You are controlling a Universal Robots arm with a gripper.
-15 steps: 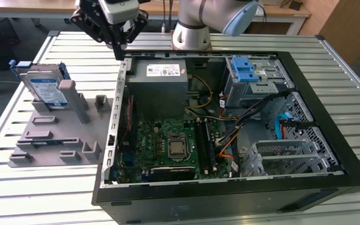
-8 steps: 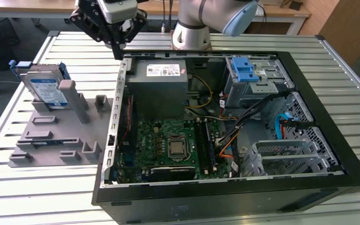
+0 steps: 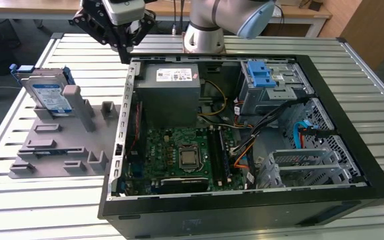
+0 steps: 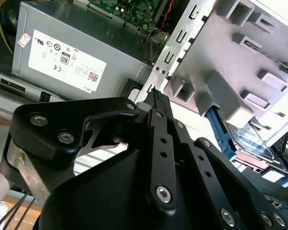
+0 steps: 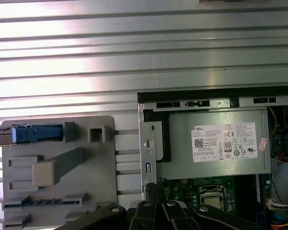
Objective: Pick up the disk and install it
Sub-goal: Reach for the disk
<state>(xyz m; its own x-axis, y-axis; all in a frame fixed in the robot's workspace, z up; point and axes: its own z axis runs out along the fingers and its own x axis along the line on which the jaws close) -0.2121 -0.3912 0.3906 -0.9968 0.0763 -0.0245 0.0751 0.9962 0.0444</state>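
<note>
Claw (image 3: 124,49) hung well apart from the disk (image 3: 50,95).
On the slatted tabletop (image 3: 259,47), a grey holder (image 3: 52,145) beside the open computer case (image 3: 245,210) held the disk on edge at the exterior view's left; the claw, seemingly closed and empty, hung toward its upper right.

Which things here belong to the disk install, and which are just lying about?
Job: disk standing in grey rack; gripper; case; probably the drive cage.
Lying about: power supply; motherboard; cables.
</note>
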